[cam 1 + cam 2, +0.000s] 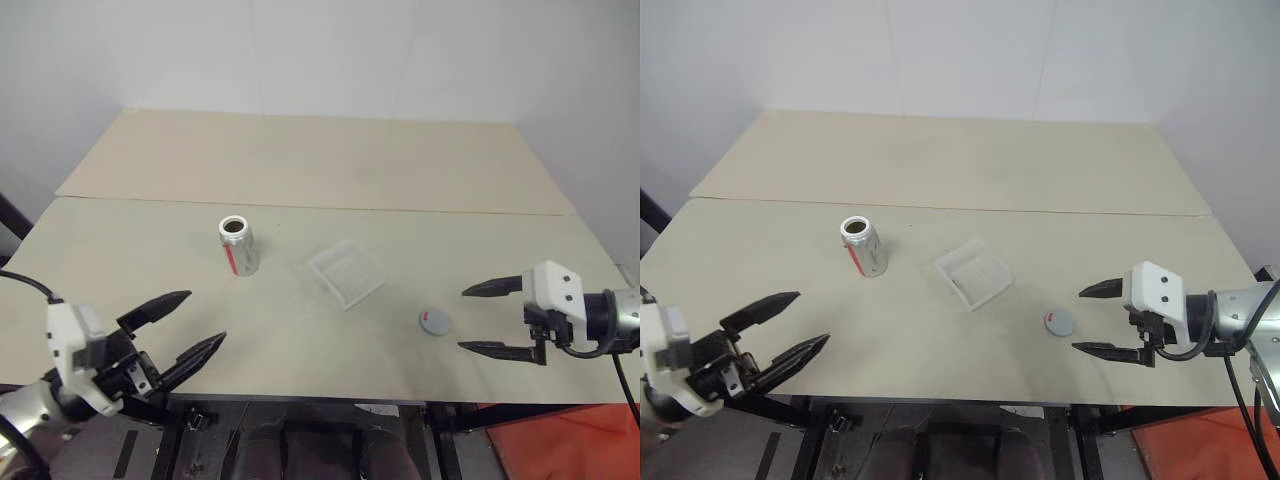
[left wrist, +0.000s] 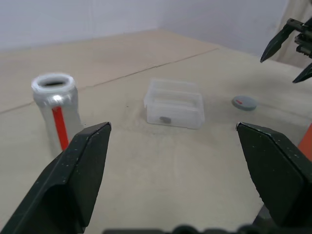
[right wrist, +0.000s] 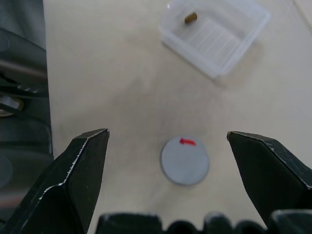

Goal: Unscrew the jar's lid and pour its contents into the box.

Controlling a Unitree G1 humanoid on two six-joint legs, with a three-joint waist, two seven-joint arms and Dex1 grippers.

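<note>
The jar (image 1: 238, 245) stands upright on the table left of centre, its top open, a red stripe down its silvery side (image 2: 57, 119). To its right lies the clear box (image 1: 345, 273), with a small dark object (image 3: 190, 18) lying inside it. The grey lid (image 1: 435, 321) rests flat on the table right of the box, a small red mark on it (image 3: 185, 160). My left gripper (image 1: 196, 327) is open near the front left edge, apart from the jar. My right gripper (image 1: 481, 319) is open just right of the lid, holding nothing.
The beige table (image 1: 320, 160) is made of two boards joined by a seam (image 1: 420, 210) behind the jar and box. White walls stand behind it. A dark frame shows under the front edge (image 1: 300, 410).
</note>
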